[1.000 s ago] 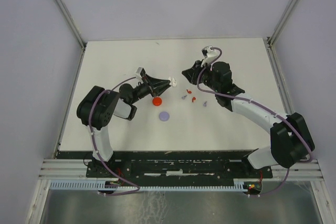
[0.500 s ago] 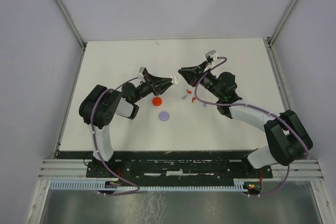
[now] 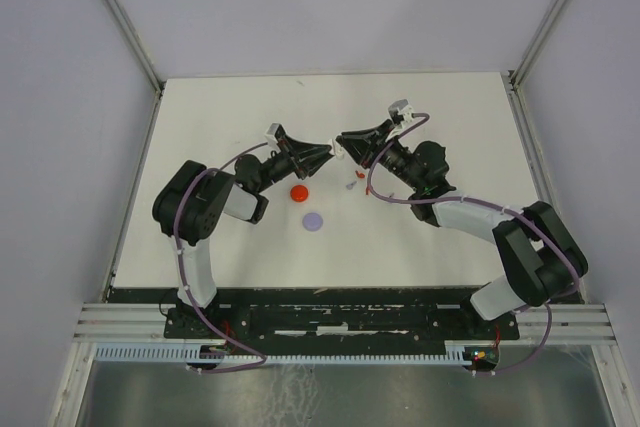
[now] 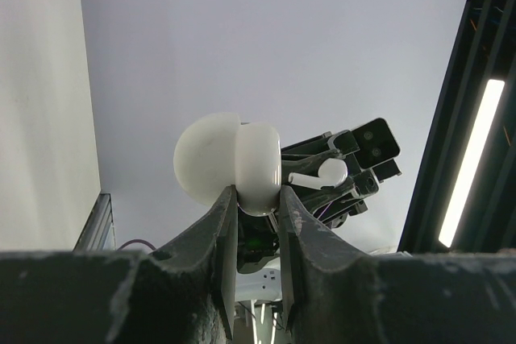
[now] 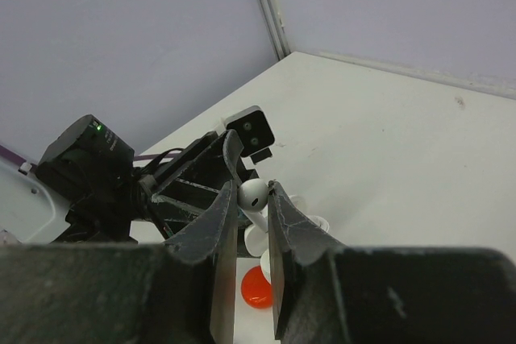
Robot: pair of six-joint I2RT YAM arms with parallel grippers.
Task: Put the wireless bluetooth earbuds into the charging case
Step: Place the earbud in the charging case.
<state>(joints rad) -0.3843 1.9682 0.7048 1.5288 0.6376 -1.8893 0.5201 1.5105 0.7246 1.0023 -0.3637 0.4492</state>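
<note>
One white earbud [image 5: 252,193], pinched by its bulb between the closed fingers of the right gripper [image 5: 251,199], stem end forward, raised clear of the table [image 3: 460,117], not yet in any socket. Just beside it, meeting it tip to tip: the charging case [image 4: 234,168], white, its two rounded halves apparently swung open, clamped at its lower edge in the left gripper [image 3: 325,155] and likewise held aloft. Earbud and case near, seemingly apart; no contact to be made out.

Down on the table beneath the two tools: loose earbuds [image 3: 350,184], tiny red and purplish bits, well apart from the case. Nearer the left arm, a red disc [image 3: 298,192] and a pale purple disc [image 3: 314,220].

Judged progress: early to middle. Done — case lifted and presented, first earbud lifted and lined up with it. Left — seating that earbud, then fetching the others off the table.
</note>
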